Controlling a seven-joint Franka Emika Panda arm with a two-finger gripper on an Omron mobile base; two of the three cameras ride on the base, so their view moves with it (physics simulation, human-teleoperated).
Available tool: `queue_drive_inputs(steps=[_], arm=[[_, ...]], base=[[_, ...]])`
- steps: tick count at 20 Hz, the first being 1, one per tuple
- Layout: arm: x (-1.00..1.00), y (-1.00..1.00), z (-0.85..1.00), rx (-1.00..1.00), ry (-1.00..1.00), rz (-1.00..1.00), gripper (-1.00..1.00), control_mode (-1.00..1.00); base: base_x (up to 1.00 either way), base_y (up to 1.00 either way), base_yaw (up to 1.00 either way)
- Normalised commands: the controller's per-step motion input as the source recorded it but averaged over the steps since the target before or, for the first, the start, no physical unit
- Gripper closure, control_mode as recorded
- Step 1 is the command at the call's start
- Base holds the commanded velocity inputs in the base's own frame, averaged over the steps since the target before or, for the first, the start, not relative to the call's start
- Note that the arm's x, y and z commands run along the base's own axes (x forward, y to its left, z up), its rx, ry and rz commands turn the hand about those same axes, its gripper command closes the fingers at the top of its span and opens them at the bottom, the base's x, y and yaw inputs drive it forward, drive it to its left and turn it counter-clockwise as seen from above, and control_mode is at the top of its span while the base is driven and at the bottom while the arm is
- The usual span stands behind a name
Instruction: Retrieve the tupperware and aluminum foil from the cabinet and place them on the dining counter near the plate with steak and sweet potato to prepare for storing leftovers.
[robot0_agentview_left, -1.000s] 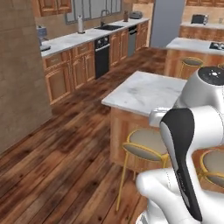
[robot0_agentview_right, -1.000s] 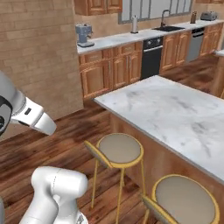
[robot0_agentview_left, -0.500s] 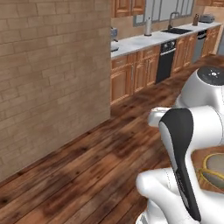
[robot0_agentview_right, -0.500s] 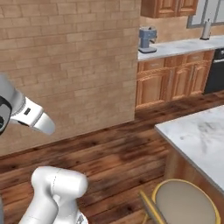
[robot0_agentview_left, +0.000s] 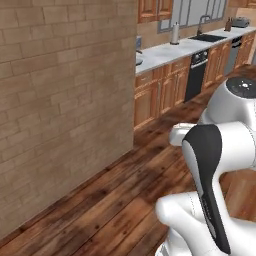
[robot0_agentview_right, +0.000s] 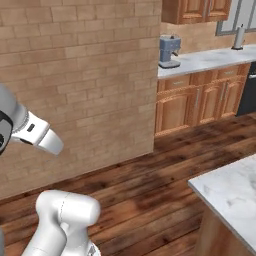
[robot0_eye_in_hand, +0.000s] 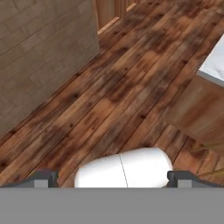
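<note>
**On the way to the cabinet, nothing in hand**

My pincer (robot0_eye_in_hand: 112, 178) is spread wide and empty; its two dark tips sit far apart at the bottom of the hand view, aimed down at the plank floor (robot0_eye_in_hand: 113, 87).

I judge this to be the travel step, before any retrieval. Beyond my pincer and to its left stands a brick wall (robot0_eye_in_hand: 39, 48). To its right, a marble worktop (robot0_eye_in_hand: 214, 61) corner juts in on its wood base. Farther ahead, past the wall's end, runs a wall worktop (robot0_agentview_right: 210, 57) with a blue-grey coffee machine (robot0_agentview_right: 169, 51) on it and wood cabinets (robot0_agentview_right: 195, 12) hanging above.

Tub and foil are nowhere I can make out, so I cannot tell where they lie, which way the foil carton points, or how its long axis runs.

Next I need the base brought round to face the right cabinet, then the arm raised to shelf height.
</note>
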Motion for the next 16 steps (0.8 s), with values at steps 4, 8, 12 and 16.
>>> queue_drive_inputs(steps=[4, 8, 12, 16], arm=[[0.00, 0.00, 0.00, 0.00, 0.00, 0.00, -1.00, 1.00], [0.00, 0.00, 0.00, 0.00, 0.00, 0.00, -1.00, 1.00], [0.00, 0.00, 0.00, 0.00, 0.00, 0.00, -1.00, 1.00], [0.00, 0.00, 0.00, 0.00, 0.00, 0.00, -1.00, 1.00]], base=[[1.00, 0.01, -0.25], [1.00, 0.09, -0.30], [1.00, 0.22, -0.36], [1.00, 0.11, -0.38]])
